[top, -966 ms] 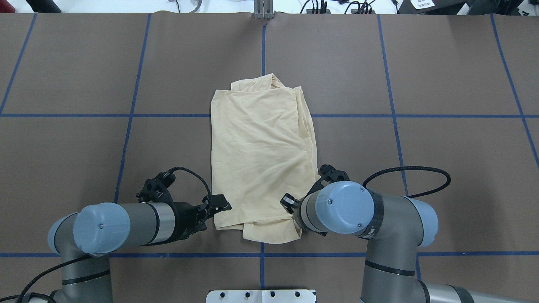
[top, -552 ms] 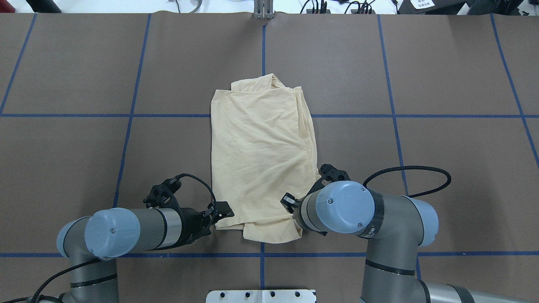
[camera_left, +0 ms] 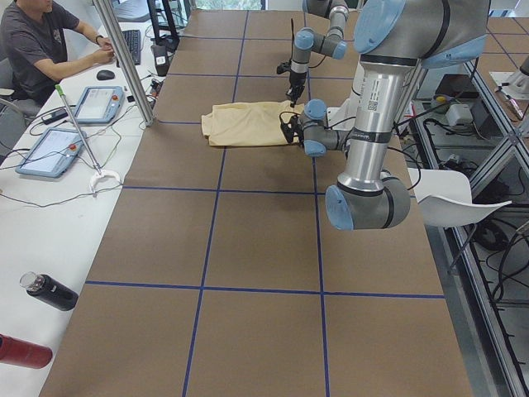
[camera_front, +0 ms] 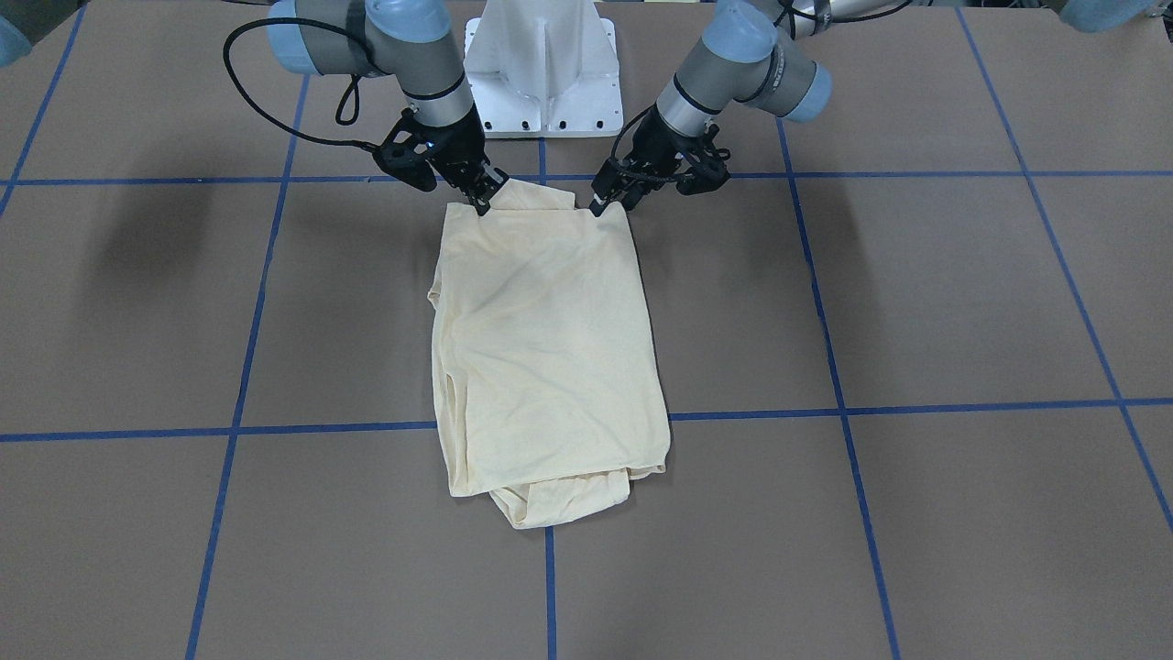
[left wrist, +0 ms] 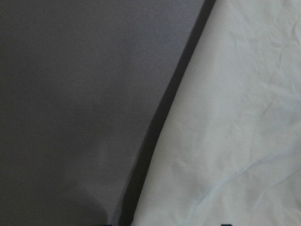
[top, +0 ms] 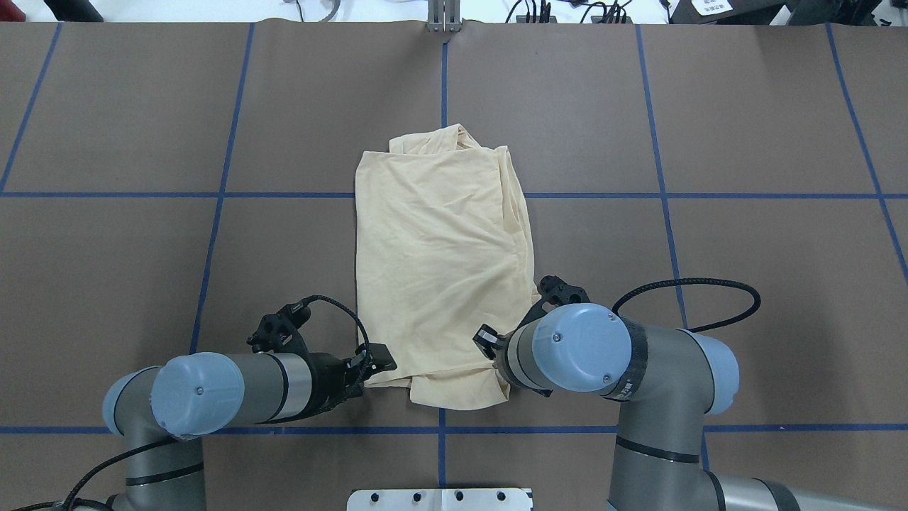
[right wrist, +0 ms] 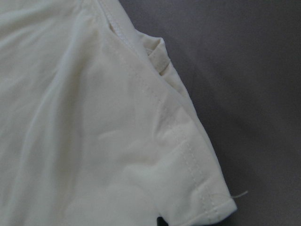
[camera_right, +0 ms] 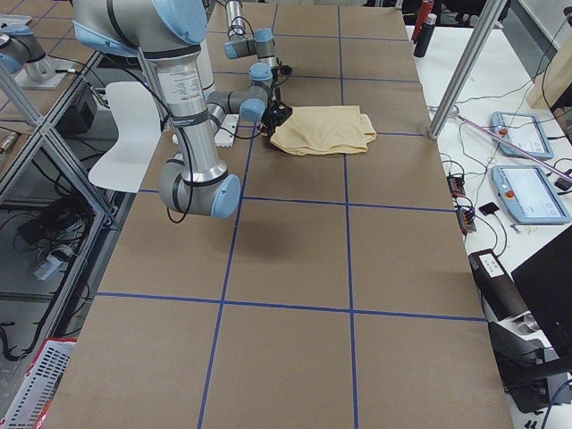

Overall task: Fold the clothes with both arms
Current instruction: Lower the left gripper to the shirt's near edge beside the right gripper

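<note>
Brown tabletop [top: 142, 106], cream shirt [top: 443, 262], white pedestal [camera_front: 545, 73]

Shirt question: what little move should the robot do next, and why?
Probably pinch the shirt by its two near corners. The left fingers sit at one corner, the right fingers at the other, both low on the cloth. The shirt lies as a long strip, so that end could then be folded over the far end.

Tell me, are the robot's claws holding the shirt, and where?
Only the right one is. The left claw and right claw sit at two corners of the shirt, on the robot's side, but the left one is still closing.
</note>
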Controlling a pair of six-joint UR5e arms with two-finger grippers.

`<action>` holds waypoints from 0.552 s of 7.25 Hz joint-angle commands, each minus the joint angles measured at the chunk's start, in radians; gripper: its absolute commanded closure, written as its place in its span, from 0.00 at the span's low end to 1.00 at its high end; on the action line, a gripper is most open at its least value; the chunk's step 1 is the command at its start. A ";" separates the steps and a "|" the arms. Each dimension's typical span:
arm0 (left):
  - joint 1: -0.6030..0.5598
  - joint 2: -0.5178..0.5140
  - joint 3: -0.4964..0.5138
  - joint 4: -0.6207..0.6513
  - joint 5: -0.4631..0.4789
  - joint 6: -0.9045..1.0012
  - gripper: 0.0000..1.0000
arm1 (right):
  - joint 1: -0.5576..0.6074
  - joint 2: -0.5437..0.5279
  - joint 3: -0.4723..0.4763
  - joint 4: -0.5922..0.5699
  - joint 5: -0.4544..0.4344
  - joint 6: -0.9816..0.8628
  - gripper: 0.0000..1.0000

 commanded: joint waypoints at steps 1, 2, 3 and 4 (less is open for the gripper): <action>0.001 -0.002 0.004 0.001 -0.002 -0.016 0.30 | 0.001 -0.001 0.000 -0.003 0.001 0.000 1.00; 0.001 -0.006 0.012 0.001 -0.002 -0.016 0.31 | 0.003 -0.001 0.000 -0.003 0.001 -0.002 1.00; 0.001 -0.010 0.015 0.001 -0.002 -0.016 0.31 | 0.003 -0.001 0.000 -0.003 0.001 -0.002 1.00; 0.001 -0.010 0.016 0.001 -0.002 -0.016 0.32 | 0.003 -0.001 0.000 -0.003 0.001 -0.002 1.00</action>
